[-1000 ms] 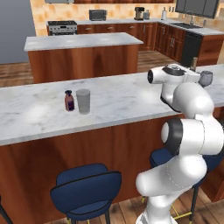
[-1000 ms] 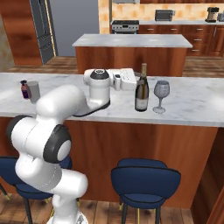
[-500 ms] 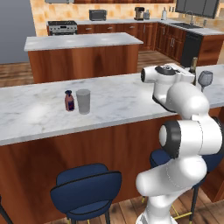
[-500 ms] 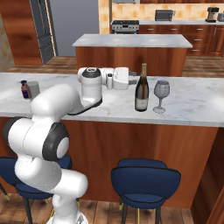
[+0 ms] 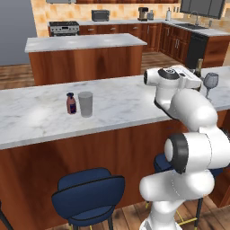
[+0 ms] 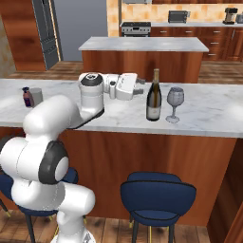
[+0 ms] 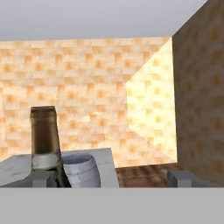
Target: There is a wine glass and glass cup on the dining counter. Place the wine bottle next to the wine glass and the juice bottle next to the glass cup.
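Observation:
On the dining counter [image 6: 209, 114] the dark wine bottle [image 6: 153, 97] stands upright, with the wine glass [image 6: 174, 102] just to its right. My gripper [image 6: 141, 88] hovers open a little left of the bottle's neck, holding nothing. In the hand view the bottle neck [image 7: 43, 140] and the wine glass bowl [image 7: 79, 170] sit near the left fingertip [image 7: 39, 178]. Far left on the counter the small juice bottle [image 6: 26, 96] stands beside the glass cup [image 6: 36, 96]. From the left base view, juice bottle [image 5: 70, 103] and cup [image 5: 85, 104] almost touch, and the wine glass [image 5: 210, 83] shows past my hand.
Blue stools [image 6: 157, 192] stand under the counter's front edge. A shorter marble-topped island [image 5: 85, 42] lies behind, with a stove [image 5: 64, 27] and a microwave [image 5: 100, 15] along the back wall. A grey fridge [image 6: 45, 33] stands at the far left.
My hand has drawn back to the left, away from the wine bottle, which stays standing by the wine glass. The jaws stay open.

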